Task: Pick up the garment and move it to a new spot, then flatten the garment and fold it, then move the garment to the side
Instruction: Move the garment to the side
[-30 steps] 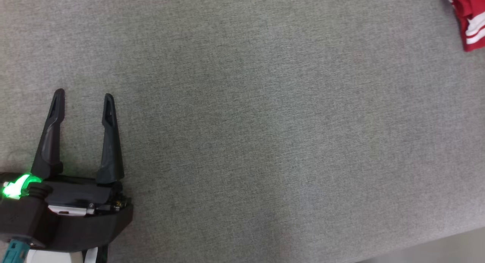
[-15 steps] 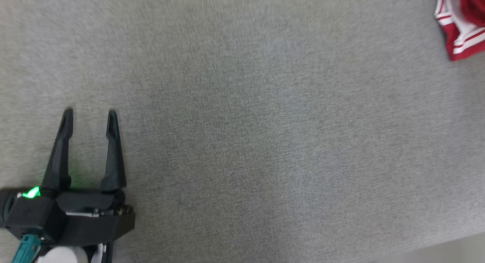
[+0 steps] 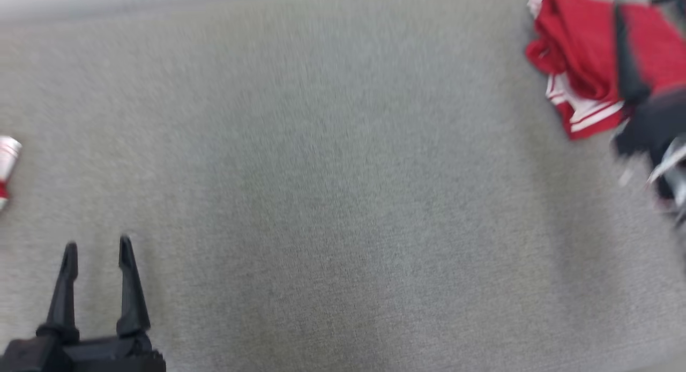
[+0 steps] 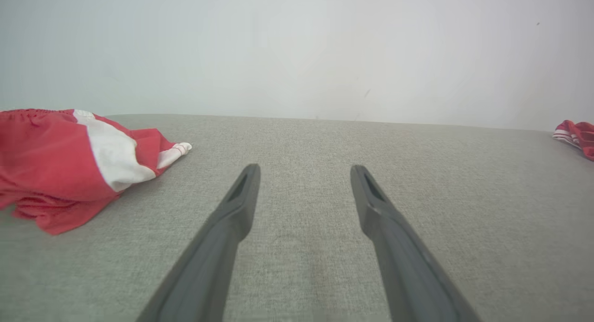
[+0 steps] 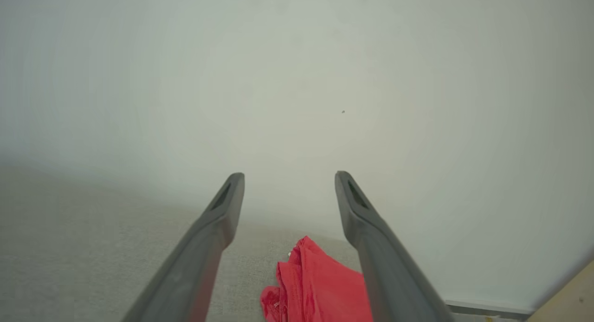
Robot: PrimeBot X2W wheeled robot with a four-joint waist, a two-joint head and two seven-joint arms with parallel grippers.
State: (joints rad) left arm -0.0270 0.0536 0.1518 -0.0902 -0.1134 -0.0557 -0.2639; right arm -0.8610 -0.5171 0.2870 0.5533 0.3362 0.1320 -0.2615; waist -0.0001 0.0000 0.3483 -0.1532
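Head view | garment [image 3: 579,50] bunched upper right, likely parked aside | my right claw [image 5: 288,176] wide over it, gripping nothing | my left claw [image 3: 97,243] wide, idle lower left, out of the way

A grey woven surface [image 4: 297,247] meets a plain pale wall [image 4: 297,48].

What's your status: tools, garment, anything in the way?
Left tool open over grey surface, holding nothing. Right tool open over the red garment, not gripping it. Second red-and-white garment lies off to the left, apart from both tools.
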